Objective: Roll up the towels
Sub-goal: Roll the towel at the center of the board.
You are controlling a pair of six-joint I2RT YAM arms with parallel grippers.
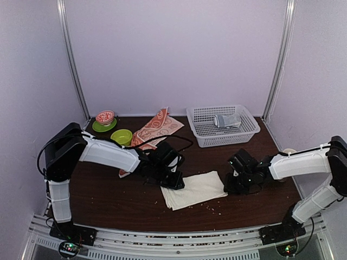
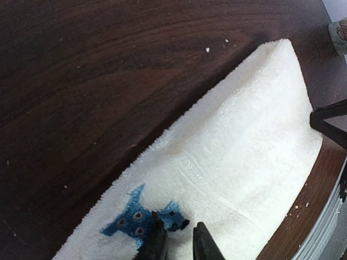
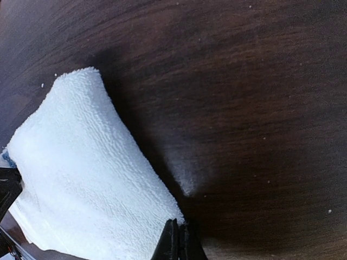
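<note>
The cream-white towel [image 1: 198,188] lies folded flat on the dark table, near the front middle. Its blue mark [image 2: 130,216] shows in the left wrist view. My left gripper [image 1: 173,181] sits low over the towel's left end; in its wrist view [image 2: 178,223] the jaws are a little apart above the blue mark. My right gripper [image 1: 235,187] is at the towel's right corner; in its wrist view [image 3: 178,225] the jaws are pressed together against the towel's edge [image 3: 81,173], with no cloth seen between them. The orange-red towel with white circles [image 1: 157,129] lies crumpled at the back, untouched.
A white basket [image 1: 246,130] at the back right holds a pale grey-blue cloth bundle [image 1: 227,120]. A green bowl [image 1: 121,136] and a green plate [image 1: 97,128] with a red bowl [image 1: 105,116] stand at the back left. Crumbs dot the table near the towel.
</note>
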